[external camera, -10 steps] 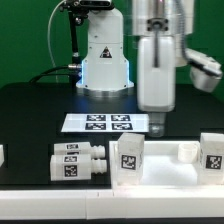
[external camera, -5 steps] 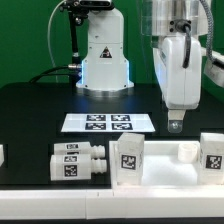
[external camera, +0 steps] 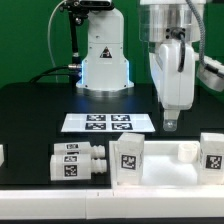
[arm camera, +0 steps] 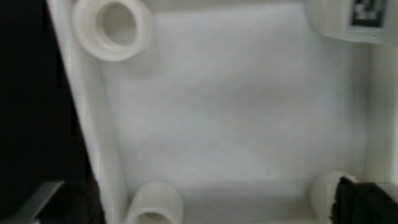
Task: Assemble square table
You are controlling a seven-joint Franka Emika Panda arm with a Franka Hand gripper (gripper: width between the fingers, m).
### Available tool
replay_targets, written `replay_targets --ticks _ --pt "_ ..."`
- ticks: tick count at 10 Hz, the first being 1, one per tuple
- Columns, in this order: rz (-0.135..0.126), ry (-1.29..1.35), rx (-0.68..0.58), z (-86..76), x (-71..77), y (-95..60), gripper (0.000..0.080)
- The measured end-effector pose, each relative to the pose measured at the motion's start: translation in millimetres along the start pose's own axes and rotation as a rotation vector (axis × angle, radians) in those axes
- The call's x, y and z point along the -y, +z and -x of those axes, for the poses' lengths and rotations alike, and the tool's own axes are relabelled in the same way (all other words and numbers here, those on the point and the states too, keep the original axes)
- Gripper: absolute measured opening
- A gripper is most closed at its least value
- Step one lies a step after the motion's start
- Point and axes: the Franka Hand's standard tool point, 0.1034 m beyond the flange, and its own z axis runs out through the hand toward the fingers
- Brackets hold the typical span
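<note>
The square table's white slab (external camera: 185, 151) lies at the front right. In the wrist view its surface (arm camera: 231, 110) fills the picture, with a raised corner hole (arm camera: 111, 28) and a second hole (arm camera: 157, 205). Two tagged white legs stand upright at the slab, one (external camera: 130, 154) at its left end and one (external camera: 213, 150) at its right end. Two more legs (external camera: 78, 160) lie side by side to the slab's left. My gripper (external camera: 170, 123) hangs above the slab, open and holding nothing. In the wrist view the gripper (arm camera: 201, 200) shows only dark fingertips (arm camera: 361, 195) at the picture's edge.
The marker board (external camera: 108, 123) lies flat behind the legs. The robot's white base (external camera: 104, 62) stands at the back middle. A long white bar (external camera: 110, 200) runs along the front edge. A white piece (external camera: 2, 153) is cut off at the exterior view's left.
My gripper has moved toward the exterior view's right, staying open. The legs and the slab have not moved.
</note>
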Motion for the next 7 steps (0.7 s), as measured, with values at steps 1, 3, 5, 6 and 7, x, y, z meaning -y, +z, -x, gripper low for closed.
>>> replay_targets --ticks 1,3,5,6,7 --pt "-0.002 0.0 0.0 0.1 1.4 -0.4 0.0649" --pt "-0.001 -0.001 0.0 0.3 1.1 0.0 0.0649" --pt "-0.012 -0.001 -0.003 -0.7 0.8 2.7 0.0649" --pt "-0.033 -0.008 -0.019 -6.4 -8.7 15.3 0.0649" --pt "-0.015 -0.012 -0.029 -11.1 -19.3 25.4 0.0649"
